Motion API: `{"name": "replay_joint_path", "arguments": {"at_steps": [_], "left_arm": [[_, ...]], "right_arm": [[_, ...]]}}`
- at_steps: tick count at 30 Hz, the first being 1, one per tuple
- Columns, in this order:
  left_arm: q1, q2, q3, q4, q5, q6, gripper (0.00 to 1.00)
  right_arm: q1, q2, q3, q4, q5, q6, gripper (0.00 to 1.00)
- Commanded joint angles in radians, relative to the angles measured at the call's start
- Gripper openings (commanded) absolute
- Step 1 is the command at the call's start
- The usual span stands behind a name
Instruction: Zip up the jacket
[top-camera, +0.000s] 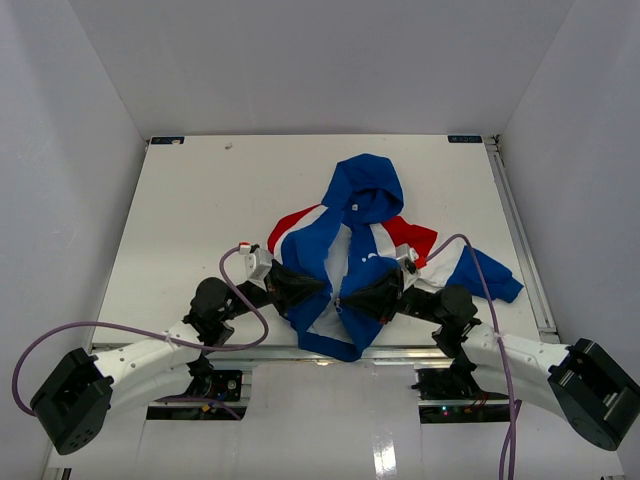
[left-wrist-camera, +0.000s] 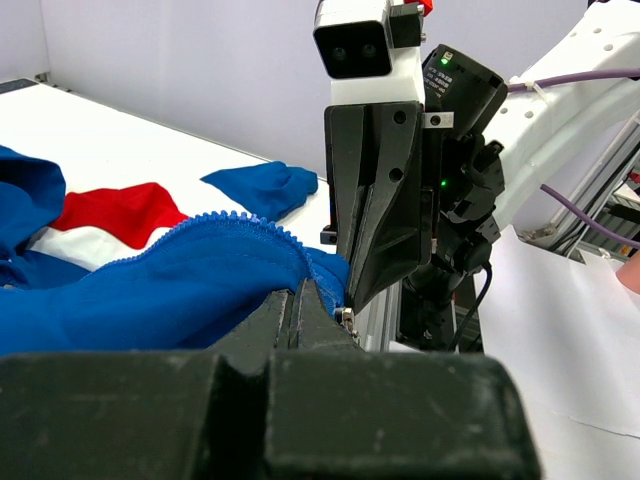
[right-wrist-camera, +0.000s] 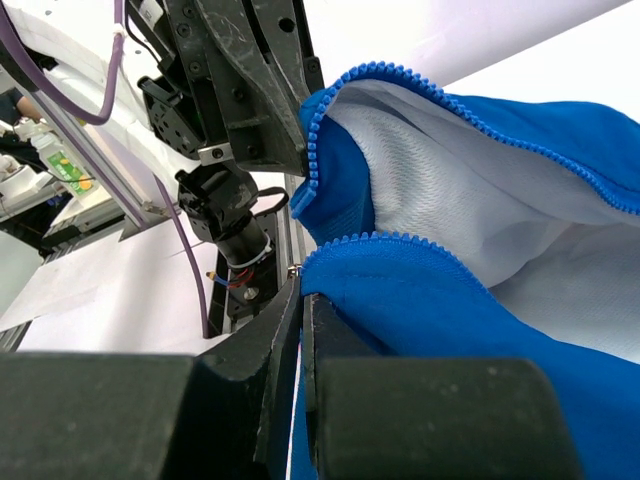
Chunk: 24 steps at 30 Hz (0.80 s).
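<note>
The blue hooded jacket (top-camera: 365, 190) lies unzipped in the middle of the table, hood at the far end, with white lining and red and white sleeve panels showing. My left gripper (top-camera: 322, 288) is shut on the jacket's left front edge near the bottom hem. In the left wrist view the fingers (left-wrist-camera: 285, 318) pinch blue fabric beside the zipper teeth (left-wrist-camera: 230, 218). My right gripper (top-camera: 348, 300) faces it a short way off, shut on the other front edge. In the right wrist view its fingers (right-wrist-camera: 330, 345) clamp the blue zipper edge (right-wrist-camera: 380, 245), with the white lining (right-wrist-camera: 450, 190) above.
The white table (top-camera: 200, 200) is enclosed by pale walls on three sides. A metal rail (top-camera: 520, 230) runs along its right edge. Purple cables (top-camera: 235, 285) loop off both arms near the front edge. One blue sleeve (top-camera: 490, 275) trails to the right.
</note>
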Motion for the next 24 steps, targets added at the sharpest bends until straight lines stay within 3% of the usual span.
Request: {"name": "replay_joint_path", "arguments": {"at_steps": [1, 24], "left_arm": [[0.001, -0.017, -0.008, 0.053, -0.008, 0.017, 0.0], [0.002, 0.012, -0.022, 0.079, 0.015, 0.033, 0.0]], "right_arm": [[-0.001, 0.006, 0.053, 0.085, -0.013, 0.008, 0.08], [-0.001, 0.017, 0.071, 0.11, -0.015, 0.038, 0.08]]}}
